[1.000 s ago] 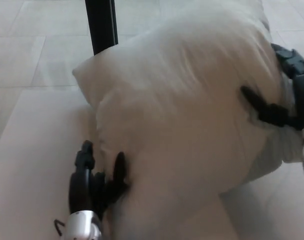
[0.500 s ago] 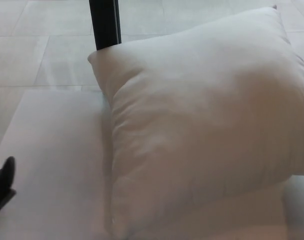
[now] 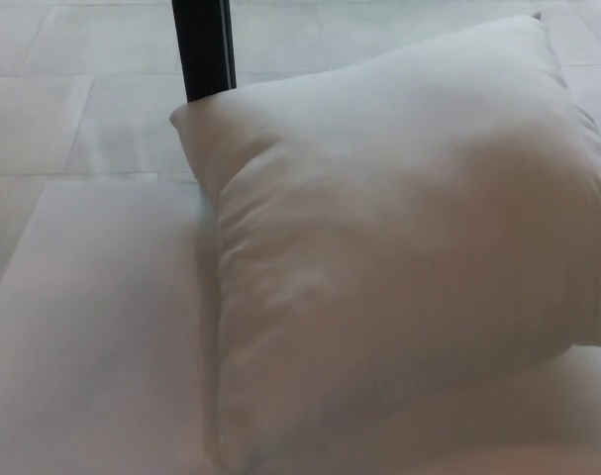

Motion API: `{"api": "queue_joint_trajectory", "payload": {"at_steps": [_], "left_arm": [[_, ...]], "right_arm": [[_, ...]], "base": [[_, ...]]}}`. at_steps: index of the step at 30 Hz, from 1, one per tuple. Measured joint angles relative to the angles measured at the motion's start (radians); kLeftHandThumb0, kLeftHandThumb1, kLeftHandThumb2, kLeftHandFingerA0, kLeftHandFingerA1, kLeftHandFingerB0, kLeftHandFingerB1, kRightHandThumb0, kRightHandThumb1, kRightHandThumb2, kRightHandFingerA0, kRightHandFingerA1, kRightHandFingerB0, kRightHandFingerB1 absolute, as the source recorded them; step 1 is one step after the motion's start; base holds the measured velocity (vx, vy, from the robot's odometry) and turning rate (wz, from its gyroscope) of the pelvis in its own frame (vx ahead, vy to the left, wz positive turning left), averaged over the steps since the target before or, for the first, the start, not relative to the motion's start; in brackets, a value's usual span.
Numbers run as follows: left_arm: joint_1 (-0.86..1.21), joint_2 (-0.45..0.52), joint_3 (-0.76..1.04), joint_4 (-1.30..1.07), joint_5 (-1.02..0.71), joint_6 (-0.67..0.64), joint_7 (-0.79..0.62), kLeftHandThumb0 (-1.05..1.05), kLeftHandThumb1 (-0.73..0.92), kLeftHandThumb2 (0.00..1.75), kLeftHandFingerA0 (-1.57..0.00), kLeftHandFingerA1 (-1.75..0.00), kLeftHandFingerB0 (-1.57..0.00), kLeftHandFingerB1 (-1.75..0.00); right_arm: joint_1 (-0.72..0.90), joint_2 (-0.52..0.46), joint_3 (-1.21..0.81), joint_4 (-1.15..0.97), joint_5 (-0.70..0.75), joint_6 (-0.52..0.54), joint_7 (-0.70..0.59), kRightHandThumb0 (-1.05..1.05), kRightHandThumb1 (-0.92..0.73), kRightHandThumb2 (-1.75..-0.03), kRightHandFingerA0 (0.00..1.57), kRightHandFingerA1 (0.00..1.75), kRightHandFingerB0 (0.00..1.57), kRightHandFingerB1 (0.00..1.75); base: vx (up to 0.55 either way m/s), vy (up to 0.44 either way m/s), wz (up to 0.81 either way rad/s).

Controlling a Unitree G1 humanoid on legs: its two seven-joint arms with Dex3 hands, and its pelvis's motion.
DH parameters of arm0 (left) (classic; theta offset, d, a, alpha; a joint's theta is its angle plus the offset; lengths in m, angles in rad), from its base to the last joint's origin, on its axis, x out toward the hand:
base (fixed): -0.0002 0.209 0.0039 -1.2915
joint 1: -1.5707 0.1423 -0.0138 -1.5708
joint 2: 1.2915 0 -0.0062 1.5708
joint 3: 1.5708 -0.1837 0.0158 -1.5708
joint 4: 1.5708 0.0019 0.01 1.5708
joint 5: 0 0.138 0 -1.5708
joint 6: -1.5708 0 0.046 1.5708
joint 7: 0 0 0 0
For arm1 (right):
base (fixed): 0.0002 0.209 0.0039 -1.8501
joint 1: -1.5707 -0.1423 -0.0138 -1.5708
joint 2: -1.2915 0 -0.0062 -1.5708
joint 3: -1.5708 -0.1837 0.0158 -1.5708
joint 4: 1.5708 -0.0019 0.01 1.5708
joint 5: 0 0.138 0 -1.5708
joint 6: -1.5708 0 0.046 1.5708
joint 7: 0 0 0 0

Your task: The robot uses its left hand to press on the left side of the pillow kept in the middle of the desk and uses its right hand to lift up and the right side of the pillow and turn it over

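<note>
A plump white pillow (image 3: 399, 237) lies flat on the white desk (image 3: 92, 327), filling the middle and right of the head view. Its far left corner points toward a black post, and its right edge runs out of the picture. Neither of my hands shows anywhere in the view. Nothing touches the pillow.
A black vertical post (image 3: 203, 47) stands behind the desk at the top, just above the pillow's far left corner. Pale tiled floor (image 3: 43, 99) lies beyond the desk's far edge. The bare desk surface stretches to the left of the pillow.
Both hands have let go of the pillow and left the view, the left one last seen at the left edge. The pillow has settled flat on the desk.
</note>
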Motion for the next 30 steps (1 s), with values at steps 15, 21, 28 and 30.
{"api": "queue_joint_trajectory", "payload": {"at_steps": [15,21,28,30], "left_arm": [[0.317,-0.04,0.011,0.296,0.002,0.008,-0.121,-1.02,0.11,0.88,-0.63,-1.45,-0.09,-1.19],[0.358,-0.022,-0.017,0.476,0.03,-0.015,-0.154,-1.05,0.11,0.93,-0.61,-1.4,-0.26,-1.25],[0.399,0.042,-0.098,0.593,0.096,-0.069,-0.206,-0.95,0.06,0.71,-0.98,-1.31,-0.47,-1.18],[0.399,0.051,-0.112,0.608,0.106,-0.078,-0.212,-0.95,0.06,0.71,-0.98,-1.31,-0.47,-1.18]], "right_arm": [[0.189,0.02,-0.206,0.433,0.056,-0.171,-0.064,-0.81,-0.58,-0.96,0.9,1.13,0.15,0.55],[0.261,0.02,-0.138,0.521,0.044,-0.242,-0.075,-0.77,-0.5,-0.87,0.96,1.19,0.11,0.52],[0.34,0.02,-0.007,0.612,0.027,-0.331,-0.076,-0.7,-0.63,-0.59,0.96,1.29,0.19,0.46],[0.348,0.02,0.013,0.616,0.023,-0.343,-0.075,-0.7,-0.63,-0.59,0.96,1.29,0.19,0.46]], "base": [[0.0,0.0,0.0],[0.0,0.0,0.0],[0.0,0.0,0.0],[0.0,0.0,0.0]]}}
